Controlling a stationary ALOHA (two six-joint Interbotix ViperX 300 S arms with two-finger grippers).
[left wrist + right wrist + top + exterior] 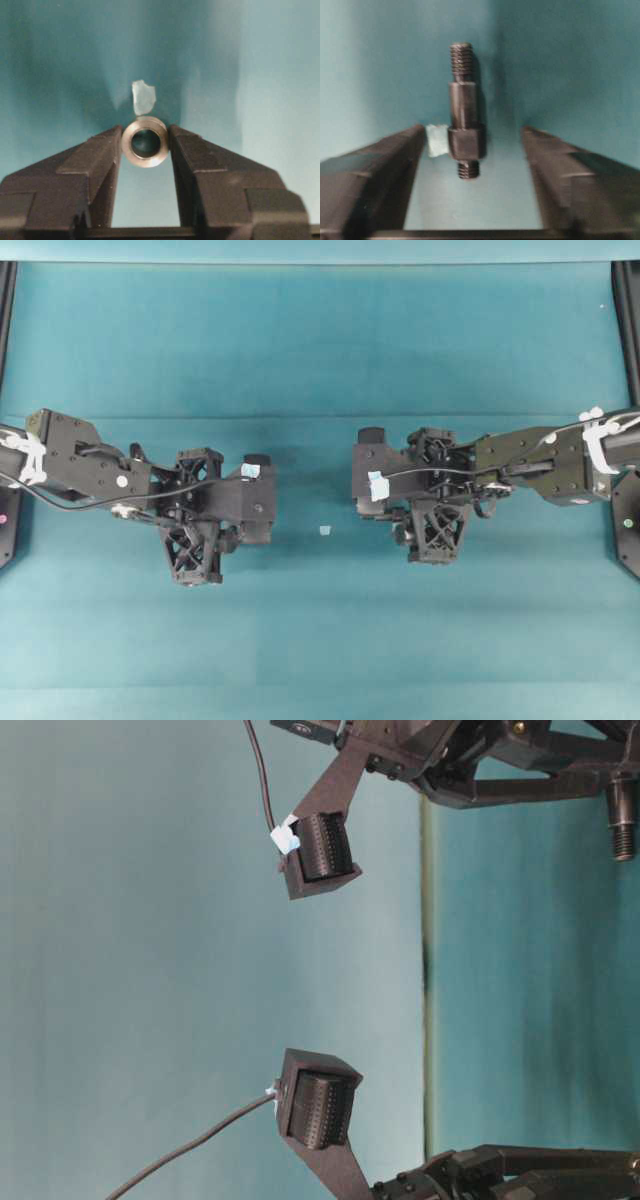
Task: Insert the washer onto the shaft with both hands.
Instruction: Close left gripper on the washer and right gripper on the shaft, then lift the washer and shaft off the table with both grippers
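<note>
The washer (pixel 145 141) is seen clamped between the fingertips of the left gripper (pixel 145 150), its bore facing the left wrist camera, with a pale tape square (pixel 143 97) on the teal cloth (pixel 60 75) beyond it. The shaft (pixel 464 111) lies on the cloth between the parted jaws of the right gripper (pixel 472 150), untouched by either finger. Its long axis runs directly away from the gripper, the longer threaded end pointing outward.
</note>
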